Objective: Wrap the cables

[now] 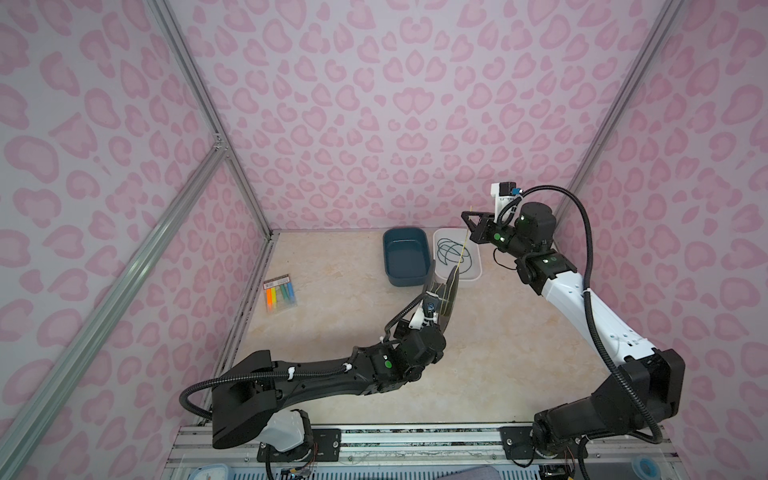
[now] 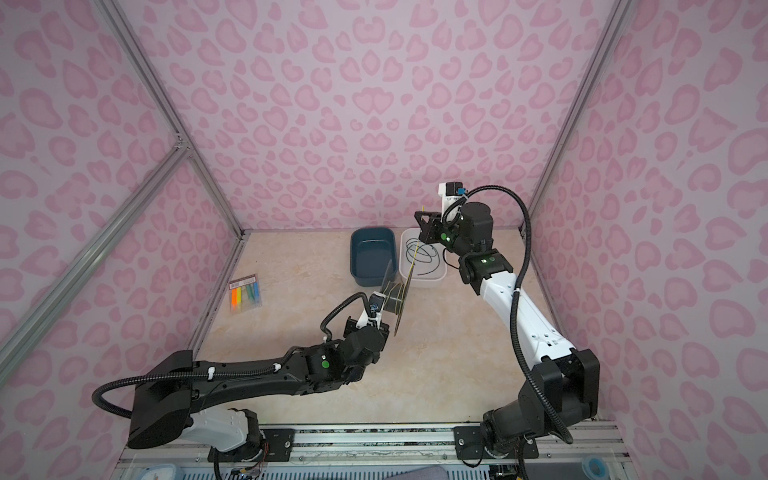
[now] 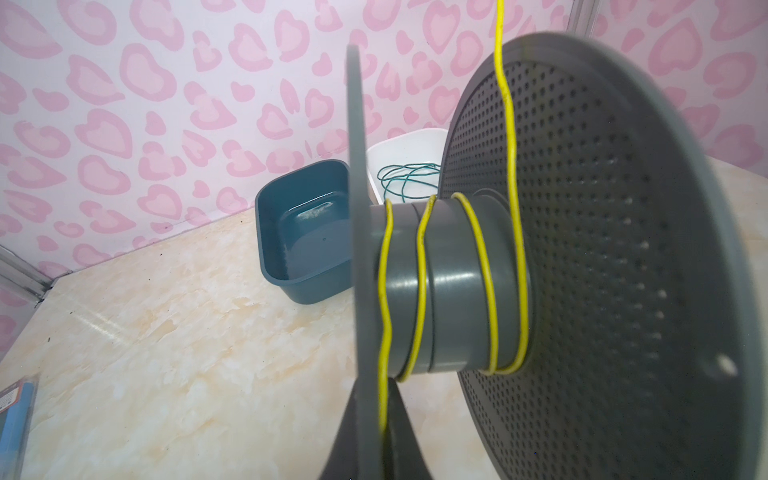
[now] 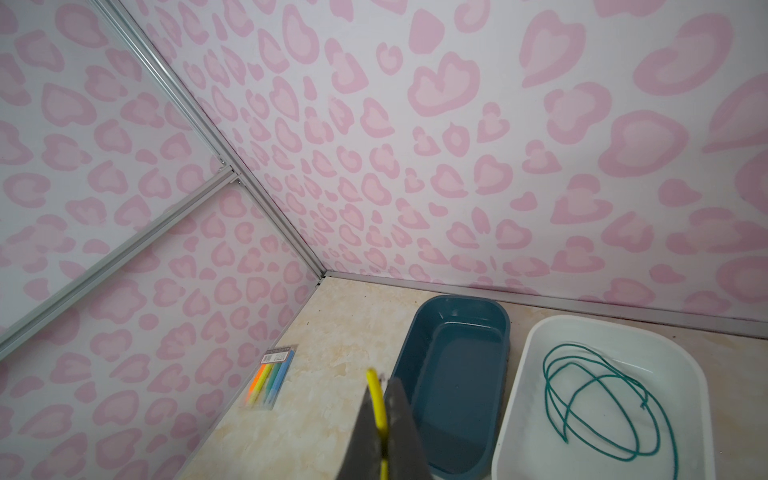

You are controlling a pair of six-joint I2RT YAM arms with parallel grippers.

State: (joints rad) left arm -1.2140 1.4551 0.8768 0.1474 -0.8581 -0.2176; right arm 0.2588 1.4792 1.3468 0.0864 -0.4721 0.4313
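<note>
Three wire turns on spool.
Above spool, right gripper pinches wire, likely taut, near its end; left gripper clamps flange.

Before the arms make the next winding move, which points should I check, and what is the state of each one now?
1. Flange of spool clamped by left gripper: ok.
2. End of yellow wire pinched by right gripper: ok.
3. Wire straight between spool and right gripper: ok.
4. Turns packed closely on spool: not ok, spaced apart.
5. Loose green cord lies apart, inside white tub: ok.
</note>
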